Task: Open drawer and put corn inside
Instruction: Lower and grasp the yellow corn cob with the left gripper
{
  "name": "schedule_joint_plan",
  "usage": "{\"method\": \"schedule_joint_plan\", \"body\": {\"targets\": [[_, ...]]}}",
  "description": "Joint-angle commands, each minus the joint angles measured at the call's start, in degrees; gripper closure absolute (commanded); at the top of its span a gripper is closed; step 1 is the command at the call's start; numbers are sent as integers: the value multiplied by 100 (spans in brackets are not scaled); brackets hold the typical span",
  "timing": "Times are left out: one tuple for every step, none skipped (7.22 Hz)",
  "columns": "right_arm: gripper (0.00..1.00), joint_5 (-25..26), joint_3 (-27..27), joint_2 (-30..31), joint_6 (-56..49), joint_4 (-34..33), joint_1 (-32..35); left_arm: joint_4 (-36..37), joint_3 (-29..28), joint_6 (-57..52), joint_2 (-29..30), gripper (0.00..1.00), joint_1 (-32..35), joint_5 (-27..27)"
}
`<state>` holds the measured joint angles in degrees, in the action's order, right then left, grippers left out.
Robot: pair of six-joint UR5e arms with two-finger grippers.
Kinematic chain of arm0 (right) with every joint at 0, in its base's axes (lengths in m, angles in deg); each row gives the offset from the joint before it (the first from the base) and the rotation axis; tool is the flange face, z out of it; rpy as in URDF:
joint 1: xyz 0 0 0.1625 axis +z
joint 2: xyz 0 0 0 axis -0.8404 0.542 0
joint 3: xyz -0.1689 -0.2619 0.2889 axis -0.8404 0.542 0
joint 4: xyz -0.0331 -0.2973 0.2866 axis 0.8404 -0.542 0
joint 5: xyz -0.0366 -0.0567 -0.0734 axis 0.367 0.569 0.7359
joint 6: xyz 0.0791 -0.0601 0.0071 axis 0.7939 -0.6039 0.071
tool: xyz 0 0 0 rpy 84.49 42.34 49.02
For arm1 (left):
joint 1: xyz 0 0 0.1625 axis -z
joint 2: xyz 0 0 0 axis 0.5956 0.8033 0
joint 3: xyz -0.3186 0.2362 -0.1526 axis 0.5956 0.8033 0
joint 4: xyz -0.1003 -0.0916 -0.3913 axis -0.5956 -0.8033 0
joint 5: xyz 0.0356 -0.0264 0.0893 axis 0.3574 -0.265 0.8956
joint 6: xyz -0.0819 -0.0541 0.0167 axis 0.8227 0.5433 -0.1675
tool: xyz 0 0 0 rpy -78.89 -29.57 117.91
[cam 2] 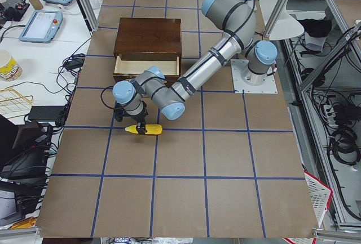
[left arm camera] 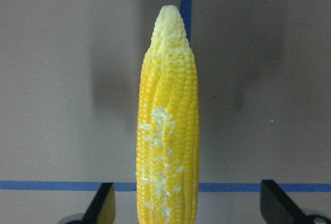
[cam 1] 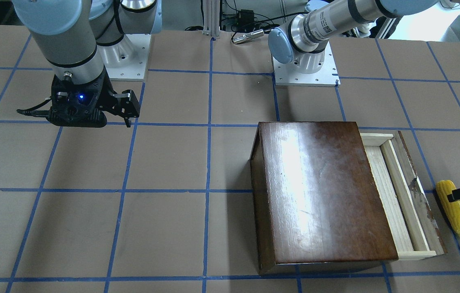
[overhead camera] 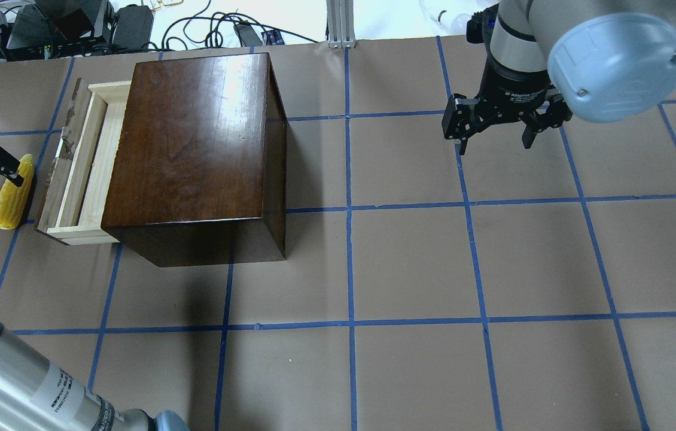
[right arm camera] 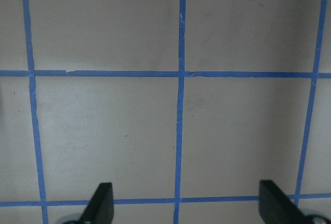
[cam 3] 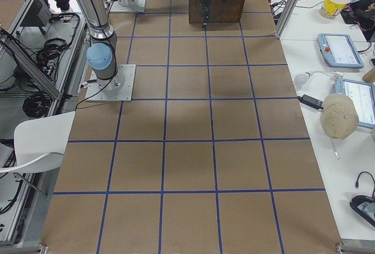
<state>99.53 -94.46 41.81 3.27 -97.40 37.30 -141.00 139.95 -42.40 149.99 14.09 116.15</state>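
Yellow corn (cam 1: 453, 211) lies on the tabletop near its left edge, just beside the front panel of the part-open drawer (cam 1: 397, 195). Centre the left tool (left arm camera: 189, 203) across the cob's thick half before closing. Its fingers are spread wide, straddling the cob without contact. The right tool (overhead camera: 493, 140) hovers spread and empty.

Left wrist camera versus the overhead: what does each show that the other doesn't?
Left wrist only: the pale tip and whitish scuffed kernels of the small yellow bumpy corn cob, with the open left claw straddling it, fingers clear of it. Overhead only: the glossy dark-brown wooden box, its pale wooden drawer pulled partly out, and the open right claw. Both: the cob lying on the brown table beside blue tape, outside the drawer.
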Motion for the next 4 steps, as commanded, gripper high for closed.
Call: {"method": "schedule_joint_plan", "body": {"targets": [[0,0,0,0,0,0,0,450,-1,-1,279,0,-2,19],[0,0,0,0,0,0,0,470,-9,25,350,0,-2,10],[0,0,0,0,0,-9,0,471,-9,34,394,0,-2,10],[0,0,0,0,0,-9,0,462,-18,34,421,0,-2,-7]]}}
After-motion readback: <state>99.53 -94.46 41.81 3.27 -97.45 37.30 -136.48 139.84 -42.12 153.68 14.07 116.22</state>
